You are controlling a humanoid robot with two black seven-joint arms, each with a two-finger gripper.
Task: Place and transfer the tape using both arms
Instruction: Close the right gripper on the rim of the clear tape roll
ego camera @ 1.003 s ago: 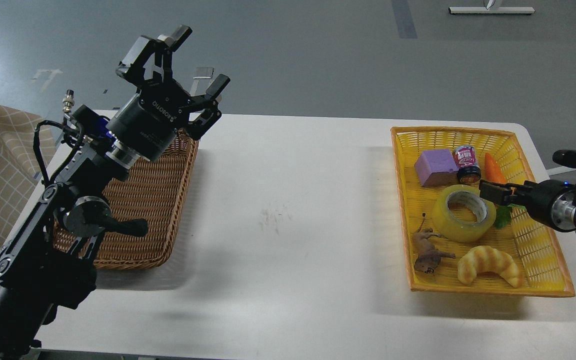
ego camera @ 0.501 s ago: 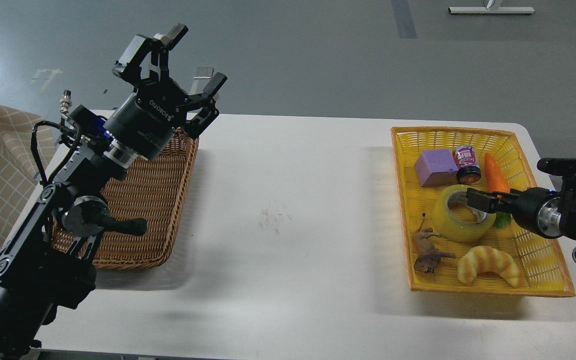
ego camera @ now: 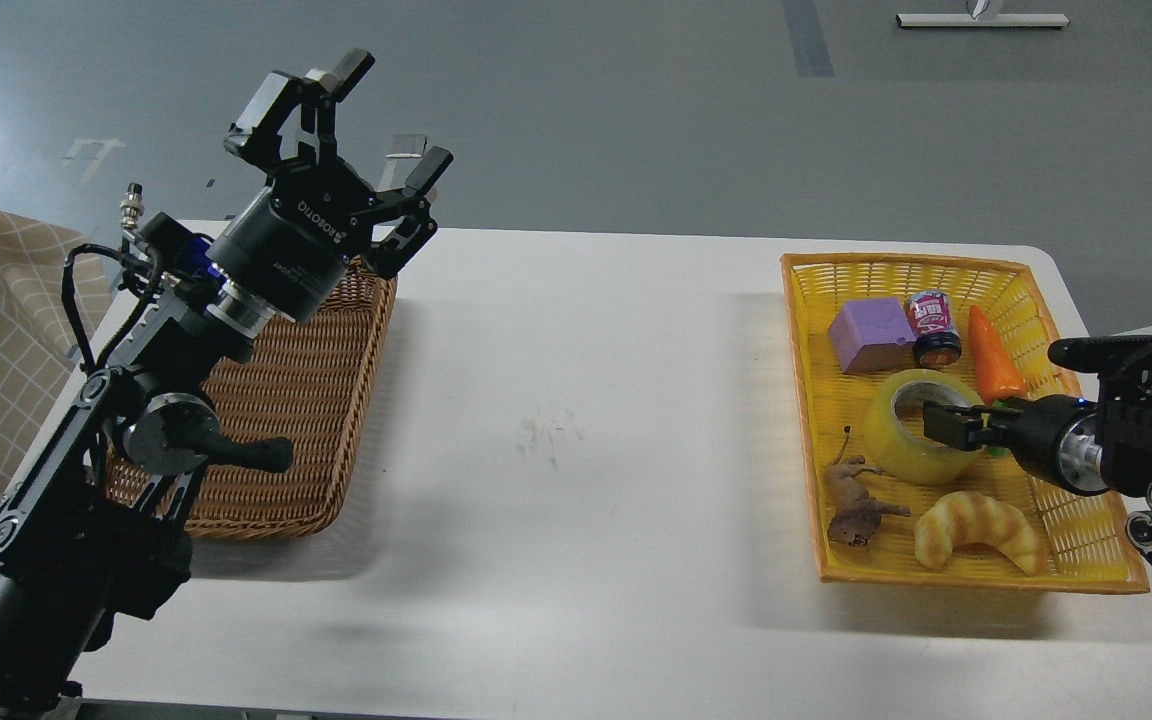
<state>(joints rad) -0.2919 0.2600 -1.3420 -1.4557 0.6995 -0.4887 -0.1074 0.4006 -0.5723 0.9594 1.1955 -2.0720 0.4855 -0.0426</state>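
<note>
Tape (ego camera: 924,427) lies flat in the yellow basket (ego camera: 1076,525), its core hole facing up, so its axis is vertical with no long side. The right gripper (ego camera: 944,424) reaches in low from the right, its tip over the core; whether its fingers are apart I cannot tell. The risk, as I judge it: a shallow bite on the rim could tip the roll or nudge the carrot (ego camera: 991,352) and croissant toy (ego camera: 979,530) nearby. The left gripper (ego camera: 391,120) hangs spread wide above the wicker basket (ego camera: 286,420) across the tabletop (ego camera: 576,450).
</note>
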